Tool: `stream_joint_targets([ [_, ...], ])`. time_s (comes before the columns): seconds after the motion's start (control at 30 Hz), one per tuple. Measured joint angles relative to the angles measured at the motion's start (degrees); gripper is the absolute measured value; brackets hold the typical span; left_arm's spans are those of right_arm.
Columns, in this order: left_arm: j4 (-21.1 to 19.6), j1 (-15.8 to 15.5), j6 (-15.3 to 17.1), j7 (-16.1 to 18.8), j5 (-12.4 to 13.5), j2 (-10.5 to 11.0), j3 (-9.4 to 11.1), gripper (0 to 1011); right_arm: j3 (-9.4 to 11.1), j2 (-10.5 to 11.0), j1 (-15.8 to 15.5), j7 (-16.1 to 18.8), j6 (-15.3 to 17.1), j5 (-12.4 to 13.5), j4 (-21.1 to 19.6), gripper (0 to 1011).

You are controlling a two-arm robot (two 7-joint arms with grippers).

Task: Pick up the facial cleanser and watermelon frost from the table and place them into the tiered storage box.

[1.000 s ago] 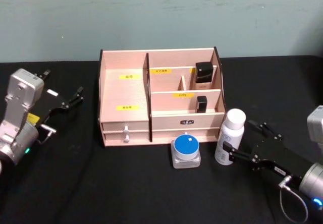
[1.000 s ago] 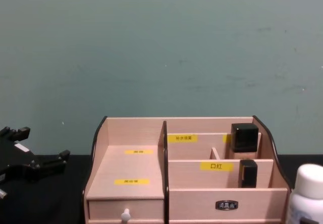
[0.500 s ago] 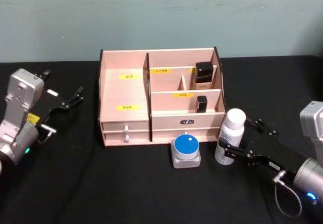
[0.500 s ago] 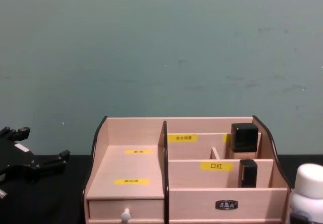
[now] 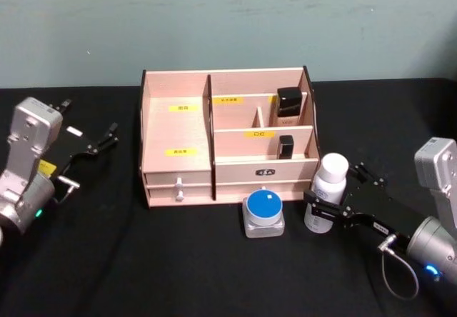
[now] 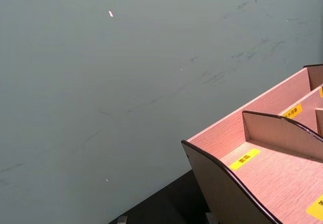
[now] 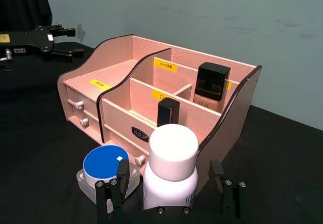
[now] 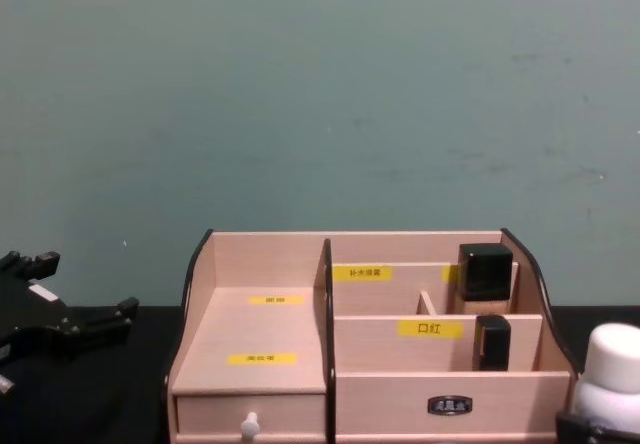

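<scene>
Forward since the earlier head view, the right gripper [image 5: 333, 187] now has open fingers [image 5: 319, 204] either side of the facial cleanser [image 5: 323, 220], upright on the table [image 5: 178, 267] just beside the tiered storage box [image 5: 176, 128]; the left gripper [image 5: 108, 137] waits open, well apart. The right wrist view shows a gap between each finger and it. Stiff, smooth, probably light: a mid-body hold below the cap [image 7: 173, 143] looks best.
</scene>
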Motion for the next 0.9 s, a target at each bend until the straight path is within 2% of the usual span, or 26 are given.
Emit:
stream_joint_targets([
  [0.4, 0.0, 0.0, 0.0, 0.0, 0.0, 0.0, 0.0, 1001, -0.8, -1.1, 1.4, -0.6, -0.2, -1.5, 1.5, 1002],
  [0.9, 0.0, 0.0, 0.0, 0.0, 0.0, 0.0, 0.0, 1001, -0.7, -1.0, 1.3, -0.6, -0.2, -1.4, 1.4, 1000],
])
